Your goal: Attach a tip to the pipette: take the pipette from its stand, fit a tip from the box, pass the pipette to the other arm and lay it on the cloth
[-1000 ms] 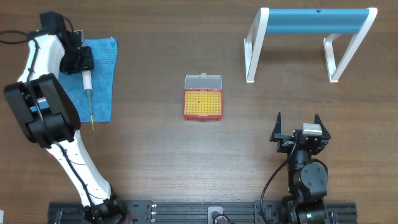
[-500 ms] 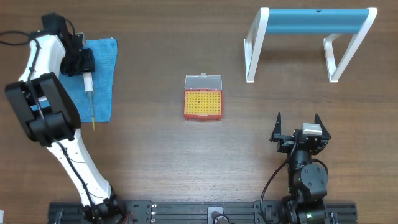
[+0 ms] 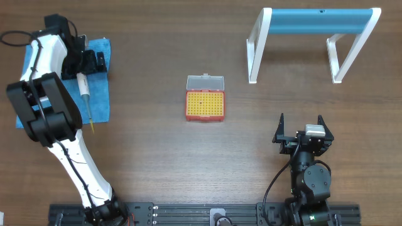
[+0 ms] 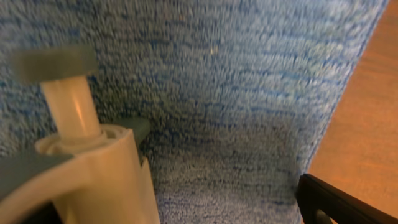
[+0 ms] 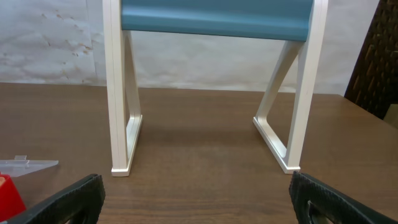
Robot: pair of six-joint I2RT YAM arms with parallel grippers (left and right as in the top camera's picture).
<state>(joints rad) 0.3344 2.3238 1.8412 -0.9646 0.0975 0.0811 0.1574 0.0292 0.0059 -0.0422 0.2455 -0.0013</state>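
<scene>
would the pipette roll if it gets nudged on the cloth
Probably not much: the pipette lies on a fuzzy cloth that likely grips it. Being round, it could roll on the bare table. The thin tip looks easily knocked off.

- The white plastic pipette (image 3: 84, 94) is lying on the blue terry cloth (image 3: 102, 85) at the wooden worktop's (image 3: 157, 169) far left corner.
- The orange tip box with clear lid (image 3: 205, 105) is sitting mid-worktop.
- The white-legged, blue-barred stand (image 3: 314, 21) is standing at the far right corner.

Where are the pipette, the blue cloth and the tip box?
pipette (image 3: 83, 88), top view, on its white body.
blue cloth (image 3: 100, 94), top view, on a bare patch.
tip box (image 3: 205, 105), top view, on its yellow rack.
</scene>
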